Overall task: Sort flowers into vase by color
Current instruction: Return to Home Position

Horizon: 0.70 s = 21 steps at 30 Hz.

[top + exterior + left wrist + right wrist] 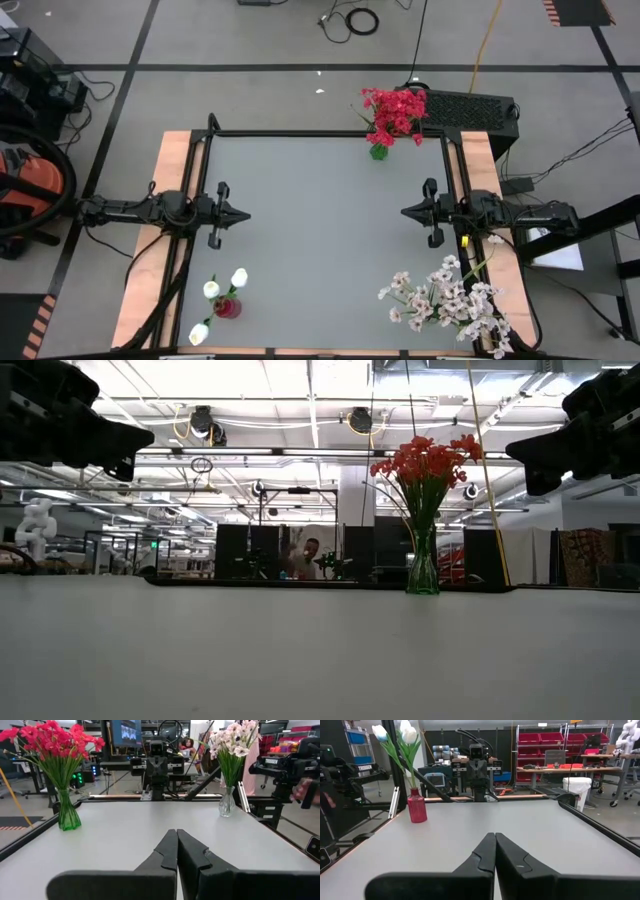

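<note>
Red flowers (396, 110) stand upright in a green glass vase (68, 815) at the table's far edge, right of centre. Pale pink-white sprays (450, 298) stand in a clear vase (226, 805) at the near right corner. White tulip buds (222, 296) stand in a red vase (417, 806) at the near left. My left gripper (246, 214) is shut at the table's left edge and my right gripper (404, 211) is shut at the right edge. Both point level toward the table's middle and hold nothing.
The grey tabletop (320, 240) between the two grippers is bare. A dark frame (330, 134) runs along the table's far edge. Beyond the table, a person (310, 558) shows far off in the low view.
</note>
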### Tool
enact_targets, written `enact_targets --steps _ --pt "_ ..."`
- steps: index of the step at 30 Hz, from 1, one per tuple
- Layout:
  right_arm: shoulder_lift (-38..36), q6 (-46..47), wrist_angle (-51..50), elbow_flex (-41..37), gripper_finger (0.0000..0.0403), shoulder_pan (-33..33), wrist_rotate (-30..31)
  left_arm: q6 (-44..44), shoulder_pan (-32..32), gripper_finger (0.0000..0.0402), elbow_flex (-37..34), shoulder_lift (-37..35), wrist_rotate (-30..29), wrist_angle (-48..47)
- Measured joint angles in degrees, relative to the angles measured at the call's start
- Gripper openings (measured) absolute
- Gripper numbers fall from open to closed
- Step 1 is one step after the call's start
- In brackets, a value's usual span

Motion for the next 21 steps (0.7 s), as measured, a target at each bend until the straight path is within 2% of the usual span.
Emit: enact_targets --steps 21 --pt "0.0 0.0 0.4 0.0 0.0 0.0 0.2 0.0 0.0 0.0002 0.0 0.0 0.2 0.1"
